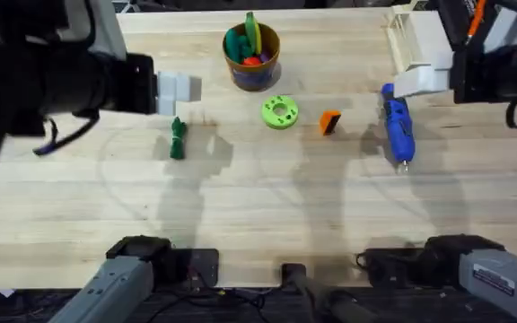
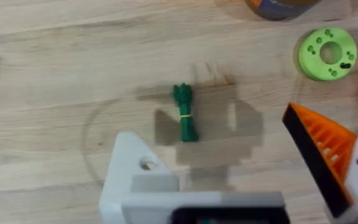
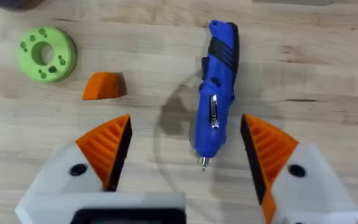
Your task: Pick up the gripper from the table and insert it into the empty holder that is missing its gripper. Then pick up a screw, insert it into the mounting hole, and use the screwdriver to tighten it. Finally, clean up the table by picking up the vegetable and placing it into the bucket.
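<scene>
Two arms were hanging over the wooden table, both up in the air and holding nothing. The right gripper had its orange-padded fingers spread wide, and the blue screwdriver lay flat on the wood between them, tip toward the near edge. The left gripper was spread too, and one side was just the bare white holder with an open screw hole, while the other finger had its orange pad on.

A bit further out, the little dark-green vegetable lay on the table under the left arm. The loose orange gripper sat near the middle, between the screwdriver and a bright green disc with holes. Farthest back was the bucket, upright behind the disc, already stuffed with colourful toy pieces.
</scene>
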`<act>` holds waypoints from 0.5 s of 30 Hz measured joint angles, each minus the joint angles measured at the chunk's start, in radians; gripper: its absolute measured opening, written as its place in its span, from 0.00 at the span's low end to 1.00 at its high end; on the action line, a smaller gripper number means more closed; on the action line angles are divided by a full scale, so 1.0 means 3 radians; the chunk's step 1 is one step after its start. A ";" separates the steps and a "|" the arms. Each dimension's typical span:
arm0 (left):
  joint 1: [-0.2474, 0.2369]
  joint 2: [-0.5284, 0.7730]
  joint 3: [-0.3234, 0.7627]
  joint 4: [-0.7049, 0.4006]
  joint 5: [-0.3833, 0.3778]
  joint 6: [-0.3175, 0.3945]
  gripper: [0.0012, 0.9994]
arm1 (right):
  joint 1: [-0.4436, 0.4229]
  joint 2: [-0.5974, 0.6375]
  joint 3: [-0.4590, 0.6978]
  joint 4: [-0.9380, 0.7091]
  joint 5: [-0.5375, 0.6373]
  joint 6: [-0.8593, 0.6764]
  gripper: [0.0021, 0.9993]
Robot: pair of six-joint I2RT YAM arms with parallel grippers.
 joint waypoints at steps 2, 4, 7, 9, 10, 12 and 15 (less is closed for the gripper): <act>0.0000 -0.0105 -0.0104 0.0066 0.0067 -0.0051 0.99 | 0.0000 0.0000 0.0000 0.0000 0.0000 0.0000 0.99; 0.0000 -0.0191 -0.0142 0.0125 0.0171 -0.0082 0.99 | 0.0000 0.0000 0.0000 0.0000 0.0000 0.0000 0.99; 0.0000 -0.0303 -0.0145 0.0246 0.0302 -0.0114 0.99 | 0.0000 0.0000 0.0000 0.0000 0.0000 0.0000 0.99; 0.0000 -0.0373 -0.0145 0.0285 0.0362 -0.0129 0.99 | 0.0000 0.0000 0.0000 0.0000 0.0000 0.0000 0.99; 0.0000 -0.0400 -0.0145 0.0291 0.0379 -0.0130 0.99 | 0.0000 0.0000 0.0000 0.0000 0.0000 0.0000 0.99; 0.0000 -0.0439 -0.0145 0.0290 0.0418 -0.0131 0.99 | 0.0000 0.0000 0.0000 0.0000 0.0000 0.0000 0.99; 0.0000 -0.0468 -0.0145 0.0289 0.0451 -0.0131 0.99 | 0.0000 0.0000 0.0000 0.0000 0.0000 0.0000 0.99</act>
